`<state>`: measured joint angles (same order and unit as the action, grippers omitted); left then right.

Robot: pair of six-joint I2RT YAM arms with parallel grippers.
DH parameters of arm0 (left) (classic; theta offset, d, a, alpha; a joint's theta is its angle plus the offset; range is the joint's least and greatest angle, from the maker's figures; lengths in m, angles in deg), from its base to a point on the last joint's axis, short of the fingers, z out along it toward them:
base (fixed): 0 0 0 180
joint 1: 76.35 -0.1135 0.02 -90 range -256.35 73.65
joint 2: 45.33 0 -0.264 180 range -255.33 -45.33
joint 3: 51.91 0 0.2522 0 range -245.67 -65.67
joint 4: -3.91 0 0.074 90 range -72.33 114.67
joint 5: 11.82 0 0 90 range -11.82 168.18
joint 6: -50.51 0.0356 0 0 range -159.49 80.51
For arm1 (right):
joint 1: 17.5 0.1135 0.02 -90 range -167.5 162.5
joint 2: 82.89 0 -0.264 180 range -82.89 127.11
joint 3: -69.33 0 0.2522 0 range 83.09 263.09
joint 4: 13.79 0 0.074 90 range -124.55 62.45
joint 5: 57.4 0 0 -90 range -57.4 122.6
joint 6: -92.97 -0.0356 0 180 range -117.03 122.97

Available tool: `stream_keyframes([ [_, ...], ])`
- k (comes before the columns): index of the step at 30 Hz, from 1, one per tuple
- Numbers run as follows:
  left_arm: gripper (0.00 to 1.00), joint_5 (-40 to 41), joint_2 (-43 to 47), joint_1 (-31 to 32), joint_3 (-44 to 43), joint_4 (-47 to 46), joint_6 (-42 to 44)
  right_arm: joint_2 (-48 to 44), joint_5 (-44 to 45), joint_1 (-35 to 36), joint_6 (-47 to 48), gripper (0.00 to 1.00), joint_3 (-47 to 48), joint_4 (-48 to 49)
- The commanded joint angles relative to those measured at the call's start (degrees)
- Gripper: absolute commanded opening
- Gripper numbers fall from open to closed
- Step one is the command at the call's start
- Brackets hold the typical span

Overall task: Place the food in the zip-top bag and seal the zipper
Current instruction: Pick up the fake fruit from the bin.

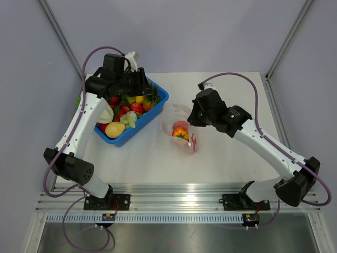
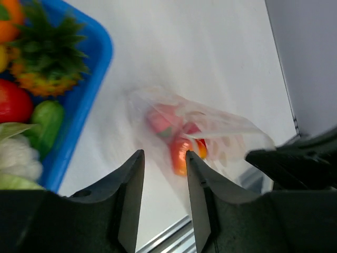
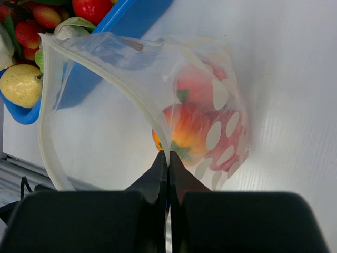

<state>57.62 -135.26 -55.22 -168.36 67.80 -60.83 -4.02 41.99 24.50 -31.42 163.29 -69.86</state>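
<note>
Table (image 1: 158, 161) | blue bin (image 1: 150, 117) (full) | left gripper (image 2: 164, 158) parted, empty | right gripper (image 3: 168, 158) pinching zip-top bag (image 3: 225, 96)

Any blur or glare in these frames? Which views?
Left wrist: zip-top bag smeared by motion blur, fingers sharp. Right wrist: bag and the food inside it crisp. Top external: bright glare on the front rail, otherwise even light.

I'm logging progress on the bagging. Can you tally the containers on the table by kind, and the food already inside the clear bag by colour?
blue bin: 1
zip-top bag: 1
red food pieces in the bag: 2
orange food piece in the bag: 1
Total: 5
</note>
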Motion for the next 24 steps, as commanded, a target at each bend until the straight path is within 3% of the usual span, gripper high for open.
stream_keyframes([
  [1, 0.46, 6.46, 2.75, -4.15, -0.31, 0.05, 0.33, -4.33, -1.04, -0.07, -1.03, 0.0, -2.67, 3.72],
  [4, 0.57, 16.11, 0.12, -5.04, -2.42, 3.83, 2.61, -2.86, -1.65, -0.07, -1.29, 0.0, -3.82, 3.9],
  [6, 0.57, 20.27, -2.61, -5.04, -4.88, 6.54, 3.5, -2.23, -2.88, -0.07, -1.55, 0.0, -4.18, 4.33],
  [9, 0.62, 35.18, -5.94, -5.04, -5.85, 8.92, 5.6, -2.41, -3.24, -0.08, -1.64, 0.0, -4.62, 5.04],
  [12, 0.79, 42.76, -9.28, -5.04, -4.54, 10.95, 6.75, -3.02, -2.1, -0.08, -1.38, 0.0, -4.44, 4.69],
  [15, 0.92, 44.46, -10.79, -5.04, -1.64, 9.2, 7.63, -2.76, -1.92, -0.07, -1.29, 0.0, -4.27, 4.42],
  [17, 0.92, 44.37, -11.14, -4.87, 0.21, 8.15, 7.28, -2.32, -2.35, -0.16, -1.2, 0.0, -4.09, 4.6],
  [20, 0.85, 46.74, -11.49, -4.52, 1.88, 6.48, 7.81, -1.88, -2.79, -0.07, -1.38, 0.0, -3.83, 4.77],
  [24, 0.68, 48.86, -13.51, -4.6, 2.24, 6.03, 9.3, -1.79, -2.62, -0.07, -1.38, 0.0, -3.65, 4.86],
])
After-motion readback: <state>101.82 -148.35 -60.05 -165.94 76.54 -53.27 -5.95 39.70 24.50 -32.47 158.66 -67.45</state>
